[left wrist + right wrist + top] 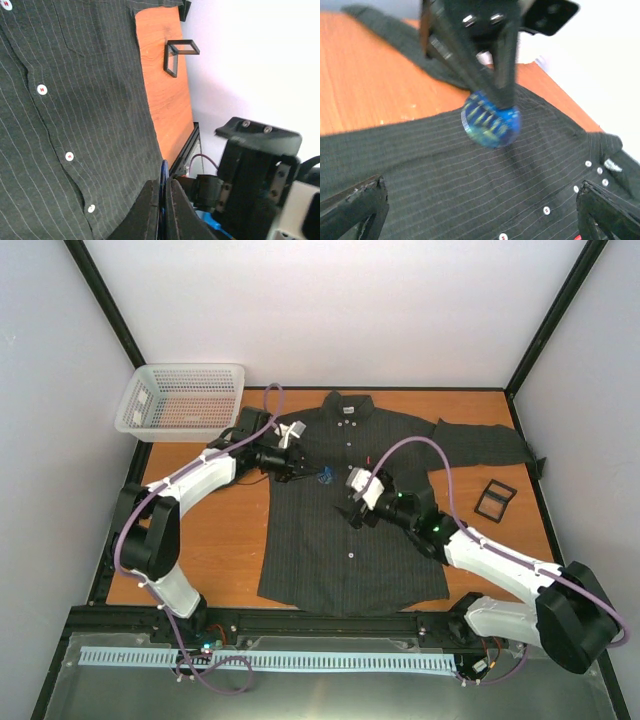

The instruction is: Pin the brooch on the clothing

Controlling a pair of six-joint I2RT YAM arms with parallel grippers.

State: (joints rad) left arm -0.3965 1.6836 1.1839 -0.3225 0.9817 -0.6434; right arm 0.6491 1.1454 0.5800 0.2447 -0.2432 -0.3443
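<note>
The dark pinstriped shirt (345, 510) lies flat, buttoned, on the wooden table. My left gripper (308, 473) is shut on a round blue brooch (325, 477) with yellow-green marks and holds it high above the shirt's chest. In the left wrist view the fingers (150, 210) clamp the brooch (163, 175) edge-on over the shirt (75, 100). In the right wrist view the brooch (491, 120) hangs from the left gripper's fingers (502, 65) over the shirt (470, 185). My right gripper (480, 215) is open and empty, high over the shirt (357, 508), facing the brooch.
A white mesh basket (180, 400) stands at the back left. A small black frame stand (495, 500) sits on the table right of the shirt, also in the left wrist view (177, 55). The shirt's right sleeve (485, 440) stretches toward the back right corner.
</note>
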